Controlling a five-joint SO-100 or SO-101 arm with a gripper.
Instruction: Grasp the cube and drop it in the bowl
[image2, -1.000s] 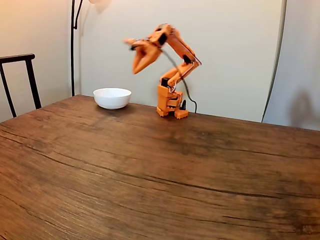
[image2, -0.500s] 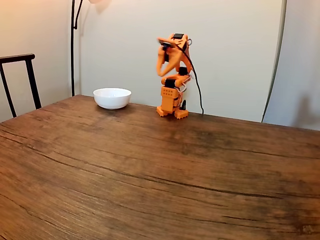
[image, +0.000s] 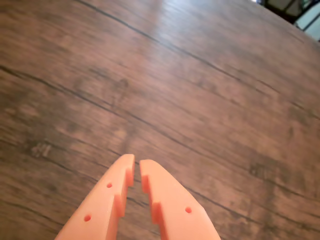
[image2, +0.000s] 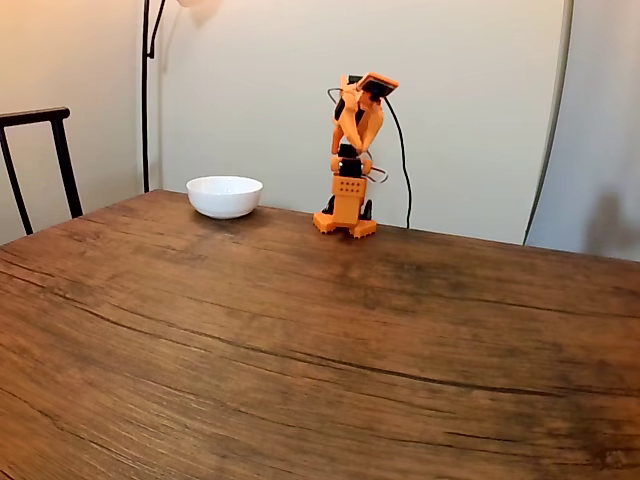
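In the wrist view the orange pincer (image: 136, 167) hangs above bare wood grain, its two fingers nearly together with a thin gap at the tips and nothing between them. The fixed view shows the arm (image2: 352, 150) folded upright over its base at the far edge of the table (image2: 300, 340). Left of it sits the white bowl (image2: 224, 196); its inside is hidden from this angle. The cube's whereabouts cannot be told.

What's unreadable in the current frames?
- Inside of the bowl: fixed view, hidden by its own rim, so whether the cube landed there is unknown.
- Gripper: wrist view, cut off by the bottom edge; in the fixed view, too small to read.
- Table: wrist view, blurred.
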